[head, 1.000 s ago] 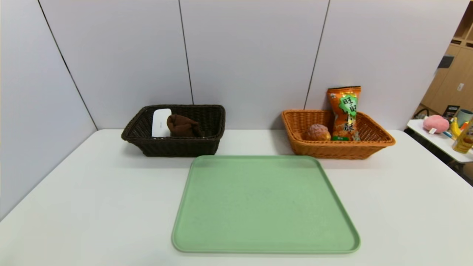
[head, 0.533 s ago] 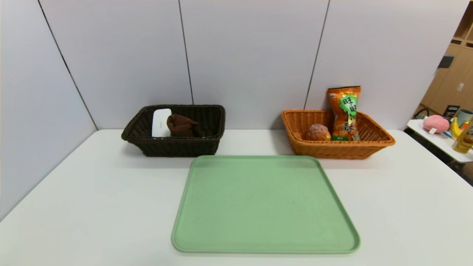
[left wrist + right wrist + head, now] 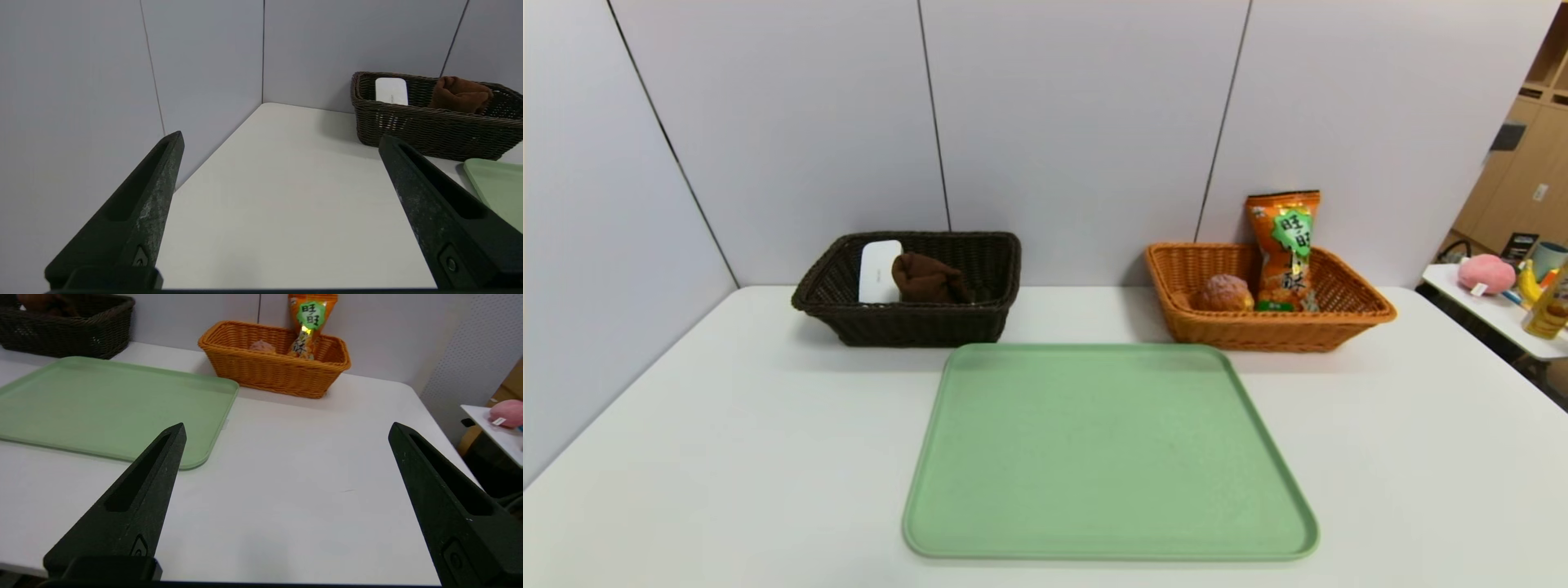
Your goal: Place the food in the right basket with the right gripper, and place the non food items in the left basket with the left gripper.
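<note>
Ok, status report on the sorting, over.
Left hand and right hand open, empty. Towel, box in dark basket; bun, snack bag in orange basket. Nothing obstructing.

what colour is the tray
Light green tray, plain with no pattern; the head view shows it best.

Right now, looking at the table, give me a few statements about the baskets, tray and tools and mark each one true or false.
1. The green tray has nothing on it. True.
2. The snack bag lies flat on the table. False: it stands in the orange basket.
3. The bun sits beside the snack bag. True.
4. The brown towel is in the orange basket. False: it is in the dark basket, beside the white box.
5. The left tool holds the white box. False: it is open; so is the right tool.
</note>
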### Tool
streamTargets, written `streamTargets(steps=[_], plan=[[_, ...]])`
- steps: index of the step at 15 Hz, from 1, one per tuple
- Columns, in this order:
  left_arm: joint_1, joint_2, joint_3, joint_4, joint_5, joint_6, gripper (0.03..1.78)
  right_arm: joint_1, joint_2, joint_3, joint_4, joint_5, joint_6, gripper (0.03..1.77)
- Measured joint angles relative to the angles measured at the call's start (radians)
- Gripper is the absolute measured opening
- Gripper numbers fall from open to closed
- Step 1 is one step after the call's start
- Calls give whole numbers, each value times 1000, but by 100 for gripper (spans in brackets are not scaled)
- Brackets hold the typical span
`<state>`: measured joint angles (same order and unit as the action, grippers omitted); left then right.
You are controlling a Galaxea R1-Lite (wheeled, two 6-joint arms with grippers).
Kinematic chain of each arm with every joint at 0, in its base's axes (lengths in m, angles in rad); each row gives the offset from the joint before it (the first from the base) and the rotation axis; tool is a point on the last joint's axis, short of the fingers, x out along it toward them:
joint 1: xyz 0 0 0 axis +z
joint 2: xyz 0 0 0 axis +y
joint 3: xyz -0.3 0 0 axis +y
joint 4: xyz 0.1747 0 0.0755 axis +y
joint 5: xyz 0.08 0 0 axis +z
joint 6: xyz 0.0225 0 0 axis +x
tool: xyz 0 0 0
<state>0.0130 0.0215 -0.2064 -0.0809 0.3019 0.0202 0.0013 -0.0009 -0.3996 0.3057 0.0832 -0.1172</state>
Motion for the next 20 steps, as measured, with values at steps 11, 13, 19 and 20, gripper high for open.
streamTargets(steps=[11, 13, 19, 20], plan=[[-1, -23, 188, -71, -142, 21, 169, 0, 0, 381, -365, -79, -74, 171], [-1, -23, 188, -66, -170, 23, 169, 0, 0, 395, -362, -54, -85, 171], [-1, -23, 197, -8, -271, 13, 169, 0, 0, 399, -321, -27, -81, 171], [-1, -23, 202, 32, -285, 17, 169, 0, 0, 399, -320, -28, -80, 171]])
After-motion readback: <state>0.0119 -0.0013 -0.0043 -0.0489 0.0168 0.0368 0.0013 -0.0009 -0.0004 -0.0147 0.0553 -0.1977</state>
